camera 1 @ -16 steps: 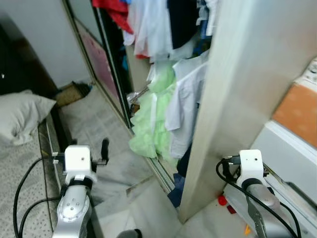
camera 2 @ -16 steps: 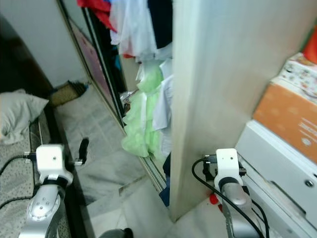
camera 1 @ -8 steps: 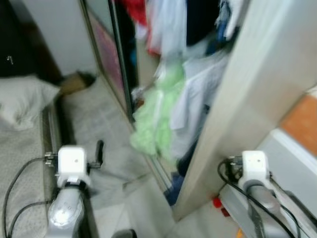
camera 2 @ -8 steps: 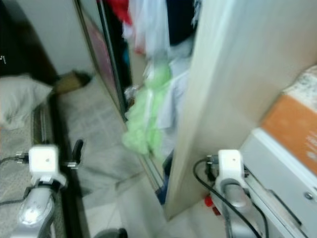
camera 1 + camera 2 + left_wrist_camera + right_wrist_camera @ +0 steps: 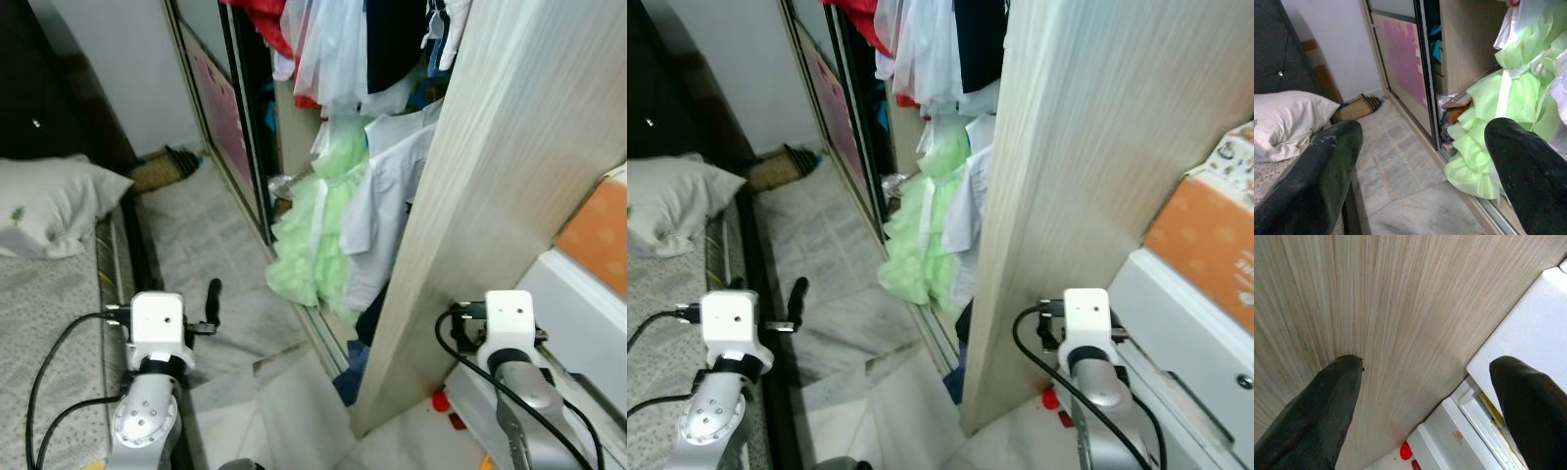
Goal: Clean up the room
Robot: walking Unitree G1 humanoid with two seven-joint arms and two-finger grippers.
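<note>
The robot is standing in front of an open wardrobe (image 5: 490, 186), where a green frilly dress (image 5: 315, 245) is hanging low beside a white shirt (image 5: 377, 220). The left end effector (image 5: 1420, 161) is hanging over the floor (image 5: 211, 245) near the dress, with its fingers (image 5: 1327, 171) spread wide and holding nothing. The right end effector (image 5: 1425, 406) is pointing at the wardrobe's wooden side panel, spread wide too, and a white pillow (image 5: 49, 206) is lying on the bed (image 5: 49, 323) across the floor from the wardrobe.

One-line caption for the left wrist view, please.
Open left claw faces an open wardrobe, with a green ruffled dress hanging over the tiled floor and a pillow nearby.
</note>
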